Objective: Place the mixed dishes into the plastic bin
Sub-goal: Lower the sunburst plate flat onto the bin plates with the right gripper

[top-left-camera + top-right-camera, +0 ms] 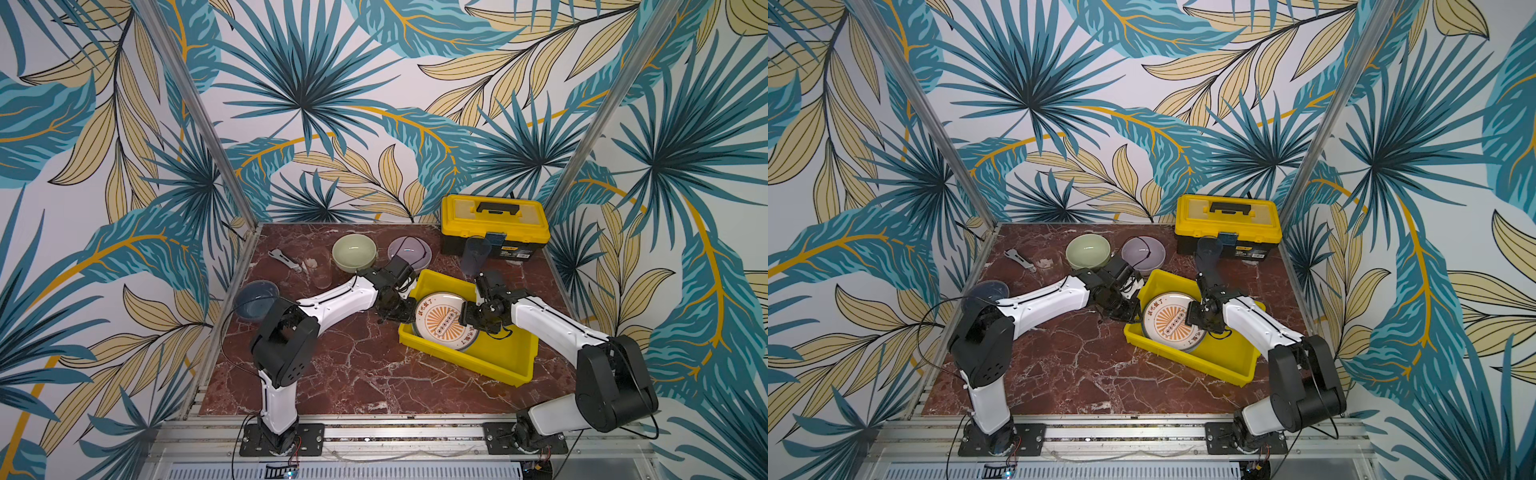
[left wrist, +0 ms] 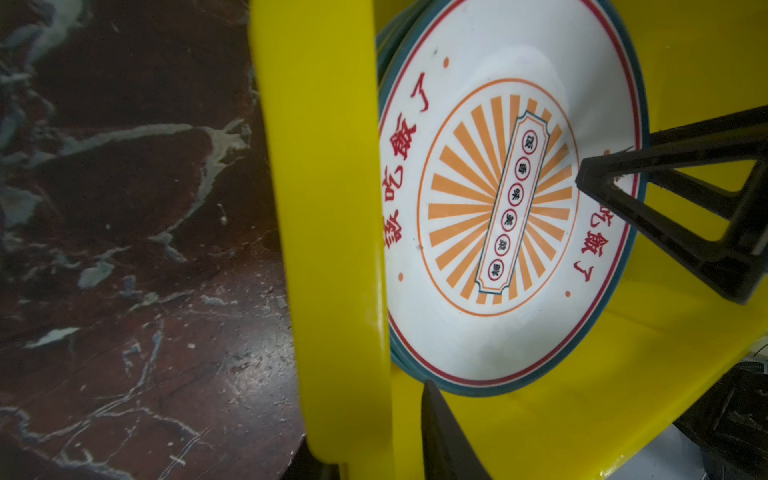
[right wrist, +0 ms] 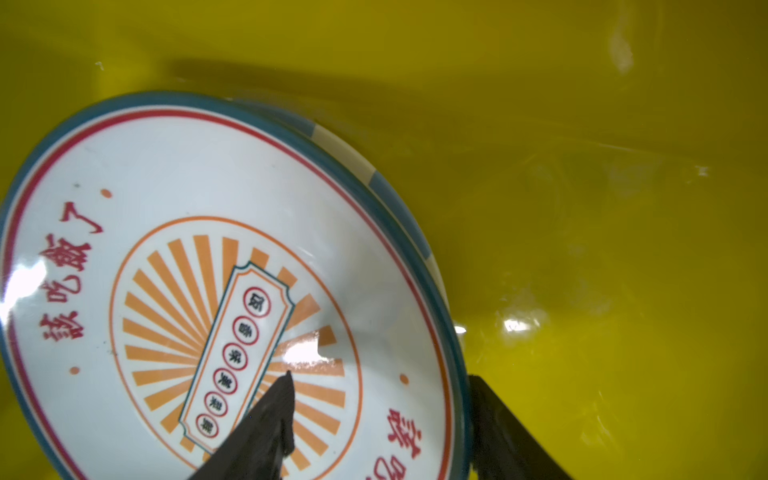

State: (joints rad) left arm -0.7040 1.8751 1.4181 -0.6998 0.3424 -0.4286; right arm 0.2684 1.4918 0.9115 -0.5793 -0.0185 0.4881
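— Since the sunburst plate (image 1: 439,324) lies in the yellow bin (image 1: 509,351), where does the right gripper (image 3: 380,376) stand?

— Low over that plate, jaws well apart. One finger hangs above the orange rays and the other sits just outside the plate's teal edge. The rim runs between them, but they grip nothing.

— Is the plate flat on the floor of the bin?

— No, it rests on a blue-and-cream striped plate (image 3: 338,145), whose rim peeps out from beneath. The pair sits at the bin's left end, close against the wall.

— And the left gripper (image 2: 374,432)?

— At that same left wall. In the left wrist view one finger is inside the bin, and a dark part of the other shows outside, beneath the flared rim. The gap is narrow, and the jaws look pinched on the wall.

— What is out on the marble table (image 1: 353,374)?

— A pale green bowl (image 1: 354,251) and a lilac bowl (image 1: 409,249) sit side by side behind the left arm. A blue-grey bowl (image 1: 257,297) is near the table's left edge, and a clear tumbler (image 1: 321,272) stands just left of the green bowl. A bluish tumbler (image 1: 476,255) stands upright in front of the yellow-and-black toolbox (image 1: 494,224). A grey metal tool (image 1: 284,259) lies near the back left.

— The bin itself?

— It sits askew on the table's right half, between the two arms.
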